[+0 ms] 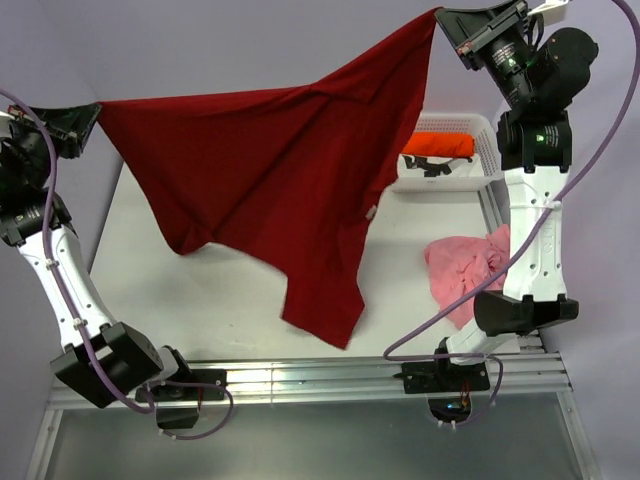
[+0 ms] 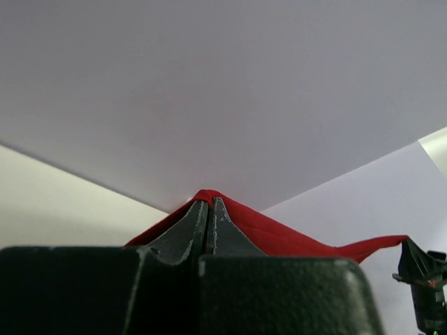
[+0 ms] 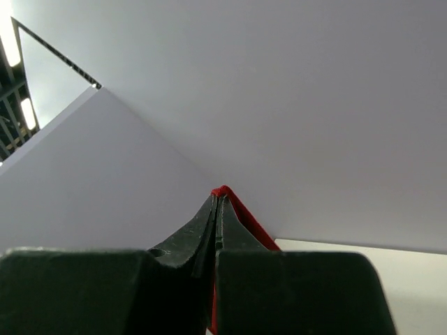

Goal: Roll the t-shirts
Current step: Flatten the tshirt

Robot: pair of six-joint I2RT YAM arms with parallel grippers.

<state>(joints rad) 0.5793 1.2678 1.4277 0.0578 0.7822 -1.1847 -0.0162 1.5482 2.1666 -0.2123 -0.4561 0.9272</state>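
Note:
A dark red t-shirt [image 1: 280, 180] hangs stretched in the air above the table, pinched at two corners. My left gripper [image 1: 92, 112] is shut on its left corner, high at the left side. My right gripper [image 1: 442, 18] is shut on the other corner, raised at the top right. In the left wrist view the red cloth [image 2: 279, 237] pokes out past the closed fingertips; the right wrist view shows a red edge [image 3: 241, 209] beside its closed tips. A pale pink t-shirt [image 1: 462, 265] lies crumpled at the table's right. A bright orange t-shirt [image 1: 440, 145] lies rolled in the basket.
A white lattice basket [image 1: 475, 172] stands at the back right of the table. The white table [image 1: 170, 300] is walled by pale panels on the left, back and right. A metal rail [image 1: 330, 380] with both arm bases runs along the near edge.

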